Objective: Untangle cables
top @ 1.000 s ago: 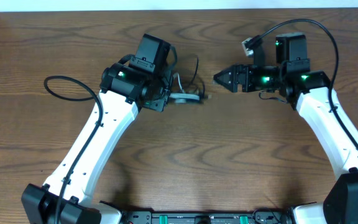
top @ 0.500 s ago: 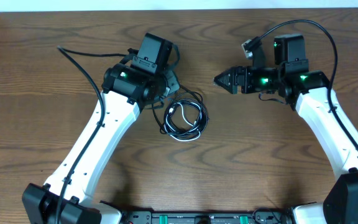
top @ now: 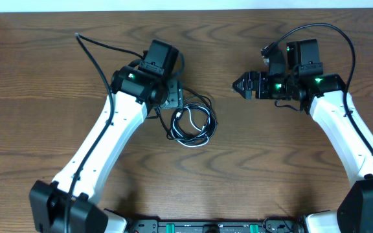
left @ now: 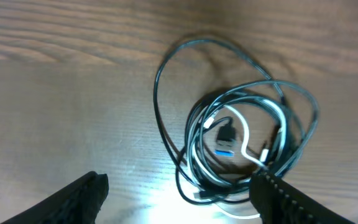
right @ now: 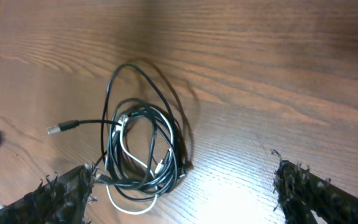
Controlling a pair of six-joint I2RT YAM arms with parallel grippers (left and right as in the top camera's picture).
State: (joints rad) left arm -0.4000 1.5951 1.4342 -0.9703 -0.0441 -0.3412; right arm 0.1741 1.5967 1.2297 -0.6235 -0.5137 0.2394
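The cables (top: pixel 192 123) lie in one tangled coil on the wooden table, thin black cords looped round a short white cable (top: pixel 190 144). In the left wrist view the coil (left: pixel 241 149) shows a black plug with a blue insert (left: pixel 225 146) at its centre. My left gripper (top: pixel 175 98) hangs high above the coil's upper left edge, open (left: pixel 182 202), with only the coil's lower loops showing between its fingers. My right gripper (top: pixel 239 85) is open (right: pixel 185 196) to the right of the coil, apart from it and holding nothing. The right wrist view shows the coil (right: pixel 145 149) with a loose plug end (right: pixel 58 129).
The left arm's own thick black wire (top: pixel 96 52) runs up to the back left. The right arm's wire (top: pixel 329 29) arcs over its wrist. The table's back edge (top: pixel 186 9) is along the top.
My left gripper has opened and let the cables drop into a coil on the table. The left arm's wire swung towards the back. My right gripper has drawn slightly to the right.
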